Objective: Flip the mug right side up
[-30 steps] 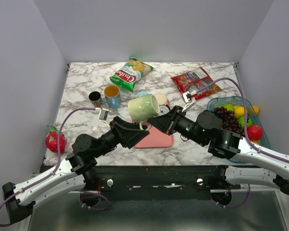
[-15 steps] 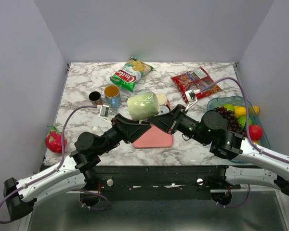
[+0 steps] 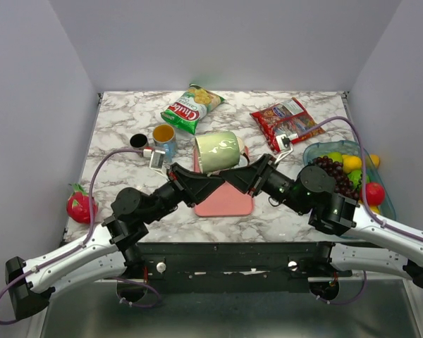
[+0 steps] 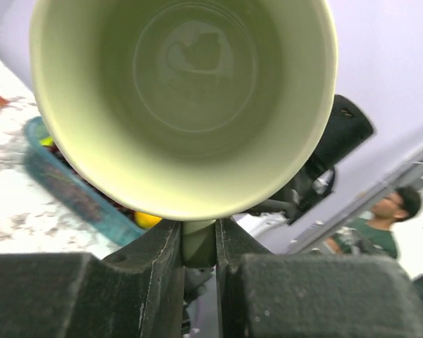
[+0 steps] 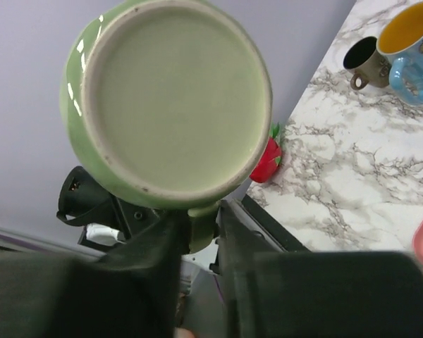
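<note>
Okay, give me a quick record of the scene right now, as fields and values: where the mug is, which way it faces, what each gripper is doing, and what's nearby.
object: green mug, held off the table on its side, over the pink board
mouth: toward the left wrist camera
base: toward the right wrist camera
left gripper: shut on the handle
right gripper: opening at the handle
task state: not yet upright
nearby: blue mug, dark cup, chips bag, fruit basket

Pale green mug, pink board, grey-veined white marble table, blue cup, teal basket
</note>
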### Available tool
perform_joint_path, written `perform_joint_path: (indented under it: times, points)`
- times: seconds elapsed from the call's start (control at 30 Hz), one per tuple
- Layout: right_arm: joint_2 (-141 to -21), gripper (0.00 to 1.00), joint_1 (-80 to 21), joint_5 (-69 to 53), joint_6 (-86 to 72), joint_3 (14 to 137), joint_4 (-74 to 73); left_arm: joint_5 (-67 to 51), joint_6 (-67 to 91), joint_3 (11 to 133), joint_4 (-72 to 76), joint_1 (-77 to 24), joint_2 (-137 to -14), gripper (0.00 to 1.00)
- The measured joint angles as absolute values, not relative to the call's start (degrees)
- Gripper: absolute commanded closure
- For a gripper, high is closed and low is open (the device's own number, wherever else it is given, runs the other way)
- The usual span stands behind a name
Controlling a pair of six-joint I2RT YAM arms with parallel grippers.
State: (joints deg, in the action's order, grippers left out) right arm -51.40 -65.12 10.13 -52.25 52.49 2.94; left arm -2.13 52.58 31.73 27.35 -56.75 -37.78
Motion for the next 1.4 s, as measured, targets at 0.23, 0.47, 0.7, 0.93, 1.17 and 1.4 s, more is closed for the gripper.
perform_joint_path:
  times: [0.23, 0.47, 0.7, 0.93, 1.17, 1.4]
  points:
    - [-50.7, 0.00, -65.3, 13.7, -50.3, 52.6, -3.1, 6.5, 45.7, 36.4, 14.1, -56.6, -39.3, 1.00]
    - [-47.5, 0.00, -65.3, 20.4, -50.5, 52.4, -13.7, 24.3, 37.2, 47.2, -9.4, -56.4, -42.8, 1.00]
    - [-43.4, 0.00, -65.3, 26.2, -52.3, 48.4, -21.8, 34.5, 31.4, 56.8, -29.2, -39.9, -51.0, 1.00]
    - [-44.2, 0.00, -65.3, 29.1, -52.4, 48.2, -27.2, 30.2, 30.6, 58.2, -37.0, -15.3, -60.9, 1.00]
    - [-50.3, 0.00, -63.6, 29.1, -52.4, 51.5, -32.1, 25.6, 31.1, 58.3, -36.9, -2.9, -69.3, 1.00]
    - [-52.1, 0.00, -60.7, 28.3, -51.4, 51.5, -33.4, 23.4, 31.0, 58.7, -35.6, -0.7, -78.1, 1.00]
